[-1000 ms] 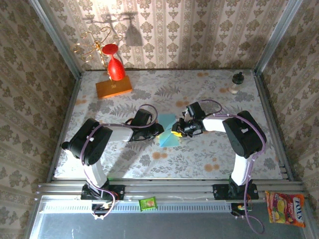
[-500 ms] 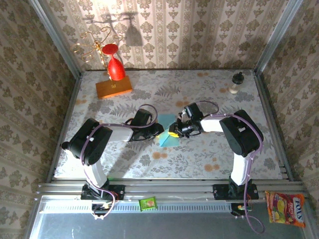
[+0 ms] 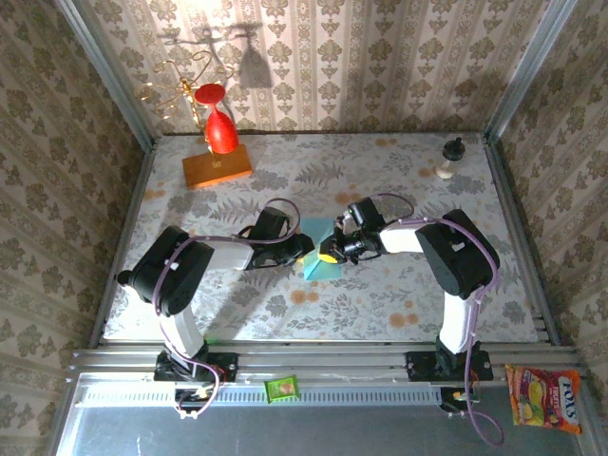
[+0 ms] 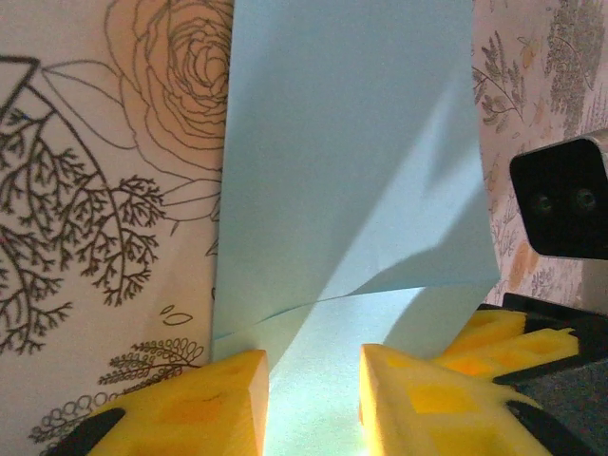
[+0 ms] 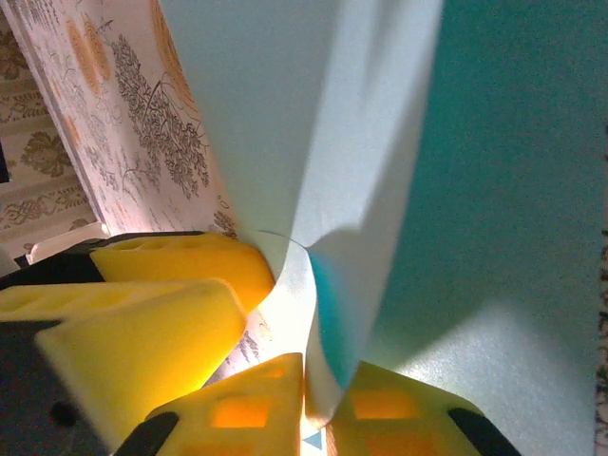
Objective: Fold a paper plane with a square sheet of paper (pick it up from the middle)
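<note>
My R gripper (image 5: 318, 404) was clamped on a raised fold of the blue sheet (image 3: 318, 266), mid-worktop (image 3: 399, 304), prob. to carry it over for a crease. My L gripper (image 4: 313, 394) sat close by, astride the same fold, prob. steadying it.

Overhead view: bright, even and sharp. Light from the front throws a hard shadow of the red glass (image 3: 220, 123) up the back wall (image 3: 380, 57), and soft arm shadows onto the table (image 3: 399, 304).

Left wrist view: the paper (image 4: 342, 142) is sharp and well lit, with a grey shadow slanting under its fold. The yellow pads (image 4: 214, 404) are blurred, with a pale washed-out glow between them.

Right wrist view: soft all over, with white glare beside the pads (image 5: 180, 328). The paper's right side is in deep teal shade.
</note>
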Robot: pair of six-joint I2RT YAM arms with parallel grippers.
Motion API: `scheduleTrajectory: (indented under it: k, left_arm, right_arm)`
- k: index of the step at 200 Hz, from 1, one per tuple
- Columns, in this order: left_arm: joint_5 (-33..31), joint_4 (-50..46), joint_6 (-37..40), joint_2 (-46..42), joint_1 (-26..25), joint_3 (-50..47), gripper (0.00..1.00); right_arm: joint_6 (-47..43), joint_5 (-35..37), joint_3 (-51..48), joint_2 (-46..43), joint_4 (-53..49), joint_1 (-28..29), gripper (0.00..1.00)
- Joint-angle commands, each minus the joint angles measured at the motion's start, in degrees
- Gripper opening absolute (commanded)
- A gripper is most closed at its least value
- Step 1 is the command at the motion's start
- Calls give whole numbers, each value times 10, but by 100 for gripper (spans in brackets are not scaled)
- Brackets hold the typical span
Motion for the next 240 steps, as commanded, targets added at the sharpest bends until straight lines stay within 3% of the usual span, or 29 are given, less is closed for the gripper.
scheduleTrajectory:
  k: [1, 22, 76, 110, 132, 194, 215, 240]
  left_arm:
    - [6, -3, -6, -18, 12, -15, 36]
    - [14, 6, -4, -59, 32, -33, 43]
    - [19, 8, -13, -178, 88, -106, 73]
    - [27, 5, -4, -240, 94, -116, 91]
    - [51, 57, -25, -253, 91, -124, 100]
    - [89, 160, -58, -195, 49, -105, 100]
    - [103, 219, -74, -176, 46, -104, 95]
    - [98, 214, -67, -186, 48, -105, 90]
  right_arm:
    - [-11, 7, 1, 3, -3, 4, 12]
    - [-22, 12, -2, -16, 10, 2, 11]
    - [-14, -30, -26, -85, 104, -22, 11]
    - [12, -67, -19, -108, 124, -29, 12]
    - [51, -100, -14, -108, 162, -28, 12]
    - [120, -140, -8, -119, 232, -19, 13]
    - [125, -146, -8, -119, 233, -19, 14]
    - [124, -145, -13, -119, 229, -21, 14]
